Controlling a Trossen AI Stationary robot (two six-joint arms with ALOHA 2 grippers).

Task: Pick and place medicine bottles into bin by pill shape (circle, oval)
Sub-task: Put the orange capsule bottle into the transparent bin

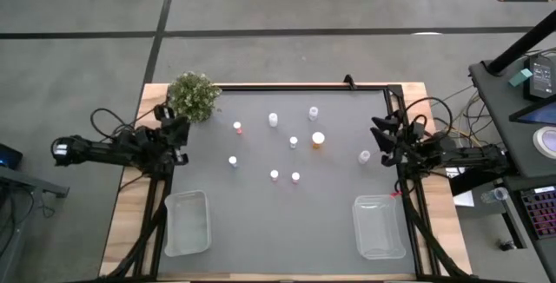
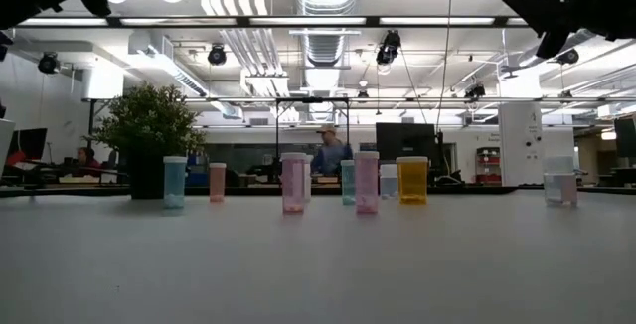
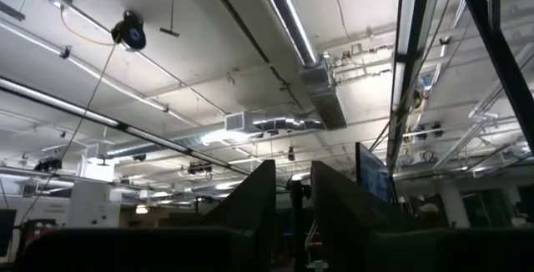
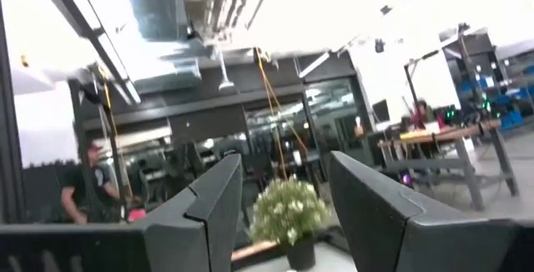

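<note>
Several small medicine bottles with white caps stand upright on the grey mat (image 1: 287, 222), among them a pink one (image 1: 237, 128), an orange one (image 1: 318, 140) and a pale one (image 1: 365, 156) toward the right. In the low view they form a row, the orange bottle (image 2: 411, 180) among them. My left gripper (image 1: 181, 134) hangs over the mat's left edge, tipped upward, its fingers (image 3: 259, 205) a little apart with nothing between. My right gripper (image 1: 379, 135) is at the mat's right edge, also tipped upward, open and empty (image 4: 284, 163).
Two clear bins sit at the near side, one on the left (image 1: 187, 222) and one on the right (image 1: 380, 227). A green potted plant (image 1: 193, 96) stands at the far left corner, close to my left gripper. A black frame (image 1: 347, 83) borders the mat.
</note>
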